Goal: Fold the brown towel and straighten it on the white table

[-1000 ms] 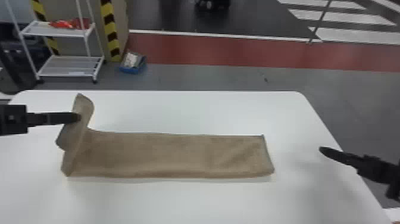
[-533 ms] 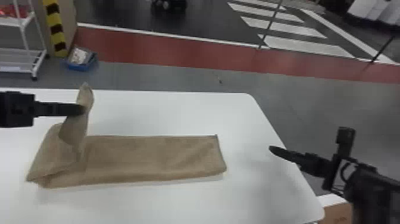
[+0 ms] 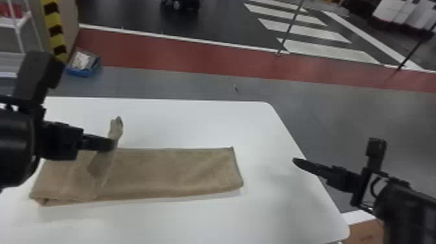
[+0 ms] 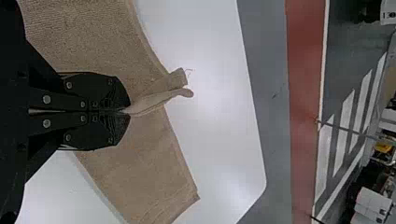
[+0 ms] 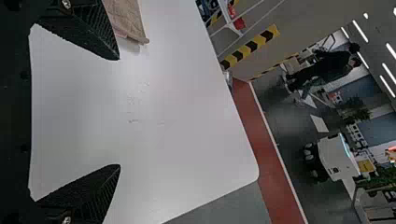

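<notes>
At the near right, a cardboard box (image 3: 365, 233) shows beside the white desk (image 3: 279, 211). The right gripper (image 3: 296, 161) is by the desk's right edge, well apart from the towel (image 3: 175, 168), its jaws spread wide. The left gripper (image 3: 112, 145) has its jaws closed on the brown towel, pinching a raised flap near the left end. The rest lies on the desk as a long strip running left to right, its left end doubled over. Past the desk, a blue box (image 3: 81, 72) sits on the floor beside a red band (image 3: 194, 58); white stripes (image 3: 327, 50) lie farther off.
</notes>
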`<state>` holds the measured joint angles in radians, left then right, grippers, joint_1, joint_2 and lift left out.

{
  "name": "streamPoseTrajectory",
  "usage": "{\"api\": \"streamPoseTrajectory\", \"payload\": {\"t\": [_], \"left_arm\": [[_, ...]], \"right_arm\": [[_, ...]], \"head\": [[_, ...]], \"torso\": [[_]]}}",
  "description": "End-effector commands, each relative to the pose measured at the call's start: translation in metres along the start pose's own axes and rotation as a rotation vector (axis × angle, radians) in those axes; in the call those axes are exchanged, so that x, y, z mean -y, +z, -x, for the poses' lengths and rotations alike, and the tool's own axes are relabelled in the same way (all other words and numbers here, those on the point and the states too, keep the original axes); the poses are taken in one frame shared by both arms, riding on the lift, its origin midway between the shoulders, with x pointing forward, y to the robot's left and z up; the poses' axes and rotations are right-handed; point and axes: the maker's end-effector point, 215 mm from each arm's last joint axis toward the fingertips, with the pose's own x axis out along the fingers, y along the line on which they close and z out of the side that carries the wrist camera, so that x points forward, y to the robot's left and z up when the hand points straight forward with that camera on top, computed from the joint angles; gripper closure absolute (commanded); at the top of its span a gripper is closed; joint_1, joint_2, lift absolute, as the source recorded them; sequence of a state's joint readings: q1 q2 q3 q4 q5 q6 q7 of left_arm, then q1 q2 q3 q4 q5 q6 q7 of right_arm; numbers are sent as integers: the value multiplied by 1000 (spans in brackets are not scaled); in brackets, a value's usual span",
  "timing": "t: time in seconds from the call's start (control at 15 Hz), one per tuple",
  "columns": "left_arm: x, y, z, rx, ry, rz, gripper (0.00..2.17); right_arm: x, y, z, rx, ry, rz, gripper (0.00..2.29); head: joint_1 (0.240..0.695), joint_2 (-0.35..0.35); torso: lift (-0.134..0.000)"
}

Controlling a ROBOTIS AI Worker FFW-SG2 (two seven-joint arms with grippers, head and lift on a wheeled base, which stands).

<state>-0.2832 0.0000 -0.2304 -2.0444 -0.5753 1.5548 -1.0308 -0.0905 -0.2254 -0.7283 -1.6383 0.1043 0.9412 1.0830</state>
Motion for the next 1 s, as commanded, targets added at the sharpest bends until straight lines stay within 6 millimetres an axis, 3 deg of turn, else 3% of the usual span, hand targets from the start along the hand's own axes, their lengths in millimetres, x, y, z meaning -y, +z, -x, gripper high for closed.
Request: {"api": "streamPoseTrajectory", "payload": {"t": [0.0,0.27,0.47,0.6,0.67,0.8,0.87,0.93], "left_arm": [[12,-12,-14,-44,-4,-7,2142],[13,-15,-26,-64,27,-22,2142],[13,-6,-30,-62,65,-52,2142],[8,-12,-36,-82,94,-55,2142],[11,-19,-40,-94,87,-54,1878],[23,-42,-49,-128,67,-47,137],[27,-46,-52,-134,65,-51,-2],[31,-49,-54,-136,59,-52,-2]], "right_arm": [[-2,-1,-2,-4,4,3,53],[-2,-1,-2,-6,3,8,53],[-10,-3,-9,-17,17,12,53],[-9,-4,-10,-19,14,14,53],[-9,-4,-11,-19,14,12,53],[-10,-1,-13,-17,16,14,53],[-13,-2,-16,-24,22,19,53],[-16,-2,-18,-24,27,20,53]], "head": [[695,-350],[695,-350],[695,-350],[695,-350],[695,-350],[695,-350],[695,-350],[695,-350]], "torso": [[-124],[-124],[-124],[-124],[-124],[-124],[-124],[-124]]}}
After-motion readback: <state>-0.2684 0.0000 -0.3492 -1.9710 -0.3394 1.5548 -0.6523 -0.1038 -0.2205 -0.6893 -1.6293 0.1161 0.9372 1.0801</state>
